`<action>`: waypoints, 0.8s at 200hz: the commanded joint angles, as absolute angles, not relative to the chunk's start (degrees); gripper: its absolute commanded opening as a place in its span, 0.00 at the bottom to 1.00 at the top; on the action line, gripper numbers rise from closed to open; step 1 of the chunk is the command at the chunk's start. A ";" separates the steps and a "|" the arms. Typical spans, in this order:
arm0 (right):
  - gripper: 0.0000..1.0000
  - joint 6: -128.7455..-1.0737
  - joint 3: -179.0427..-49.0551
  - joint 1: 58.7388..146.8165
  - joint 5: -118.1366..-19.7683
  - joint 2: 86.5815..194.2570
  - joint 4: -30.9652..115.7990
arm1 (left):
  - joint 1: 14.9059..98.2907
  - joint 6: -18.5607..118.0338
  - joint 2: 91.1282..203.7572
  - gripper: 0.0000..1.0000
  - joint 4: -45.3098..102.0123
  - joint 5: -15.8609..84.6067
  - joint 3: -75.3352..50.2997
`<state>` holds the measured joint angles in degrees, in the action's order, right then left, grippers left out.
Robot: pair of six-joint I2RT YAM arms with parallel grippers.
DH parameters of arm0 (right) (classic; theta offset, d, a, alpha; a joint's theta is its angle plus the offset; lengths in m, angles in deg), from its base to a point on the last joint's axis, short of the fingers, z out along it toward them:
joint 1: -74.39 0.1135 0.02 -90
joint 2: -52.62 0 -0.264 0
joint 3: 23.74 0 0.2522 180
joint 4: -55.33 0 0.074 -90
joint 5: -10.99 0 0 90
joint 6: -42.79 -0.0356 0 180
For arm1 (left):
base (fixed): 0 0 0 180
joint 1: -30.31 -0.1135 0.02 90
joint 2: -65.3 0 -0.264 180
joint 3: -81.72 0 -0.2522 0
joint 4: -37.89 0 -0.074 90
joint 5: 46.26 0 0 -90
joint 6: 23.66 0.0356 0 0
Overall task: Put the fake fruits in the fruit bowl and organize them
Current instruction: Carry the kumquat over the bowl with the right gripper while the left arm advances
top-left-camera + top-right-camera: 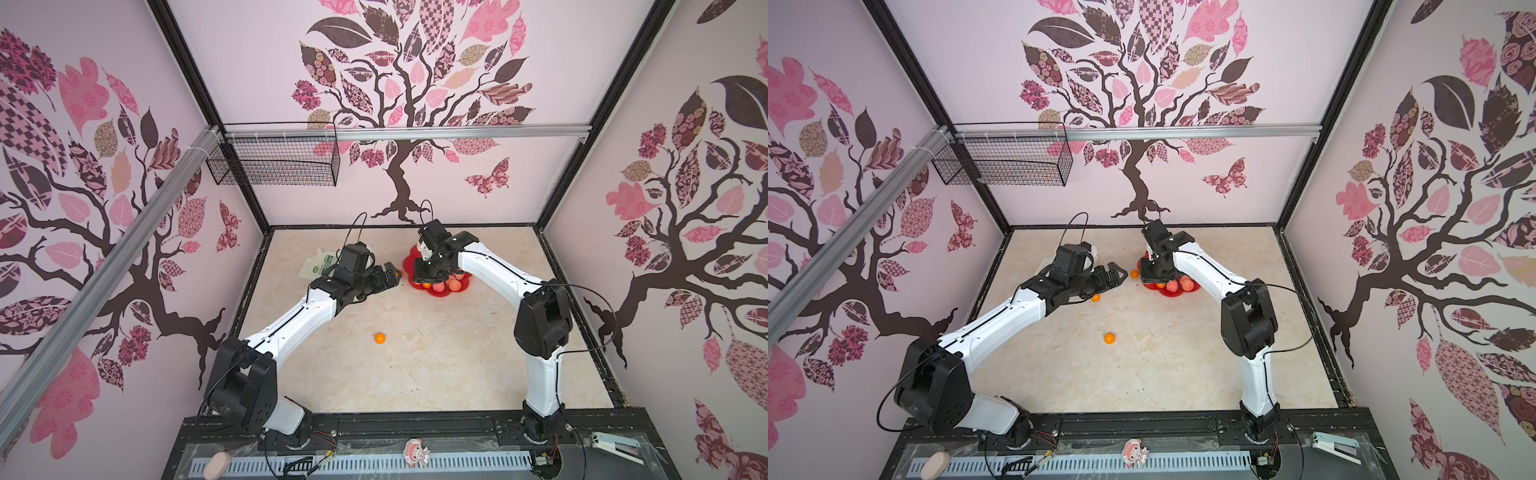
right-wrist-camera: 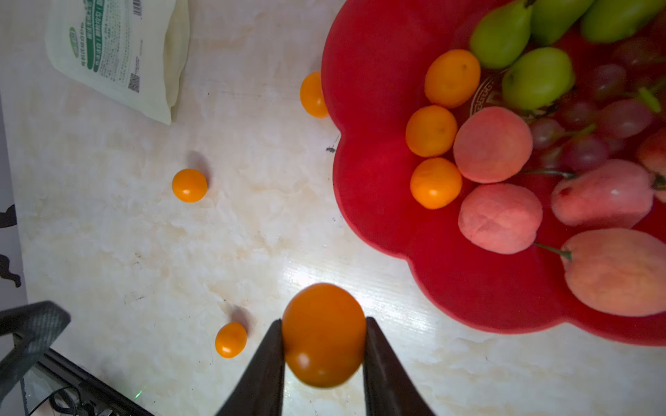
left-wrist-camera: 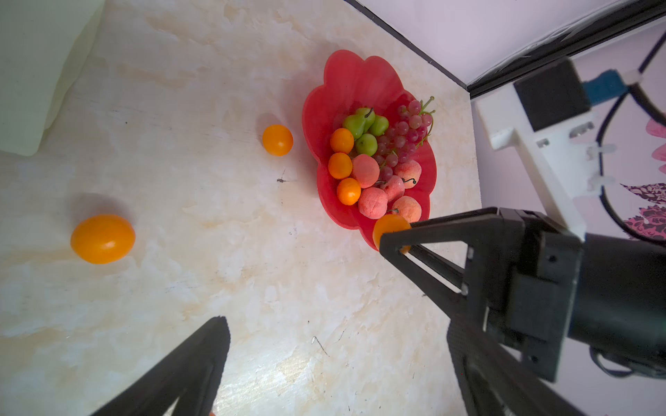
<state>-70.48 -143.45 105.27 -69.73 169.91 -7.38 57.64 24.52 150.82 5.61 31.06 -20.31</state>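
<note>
Right wrist view: an orange ball (image 2: 324, 335) is being gripped between the fingers (image 2: 266, 360) of the right gripper (image 2: 324, 324), which are clenched on its two sides. It is being held above the table (image 2: 252, 234), just outside the scalloped rim of the fruit bowl (image 2: 378, 72).

Inside the bowl, three orange balls (image 2: 430, 131) are being shown in a row along the side nearest the held one. The pink peaches (image 2: 492, 144) are touching them further in, and the green pears (image 2: 537, 77) are clustered by the gold centre mark. The grape bunch (image 2: 623, 119) is lying beyond both, against the far side of the bowl.

Three loose balls are being left out on the table. One (image 2: 313, 94) is just beside the bowl's rim and partly hidden by it. A second (image 2: 189, 185) is lying further from the bowl, and a third (image 2: 230, 340) is well apart from it.

A white pouch (image 2: 119, 47) with a green label is lying flat, well away from the bowl.

In a top view, the left gripper (image 1: 1116, 275) is being held near the bowl, between it and the pouch. Its fingers are released and spread wide, with nothing between them.
</note>
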 commanded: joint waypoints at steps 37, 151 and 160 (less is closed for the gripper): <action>0.35 -67.93 -157.75 103.28 -72.85 181.84 -14.70 | 55.39 25.39 156.02 0.98 9.49 29.22 -15.75; 0.35 -67.09 -172.73 102.61 -73.91 195.68 -18.13 | 53.25 25.65 161.10 0.98 9.87 26.13 -12.62; 0.35 -67.17 -172.67 102.56 -73.77 195.97 -17.79 | 53.25 25.65 161.15 0.98 10.06 25.92 -12.71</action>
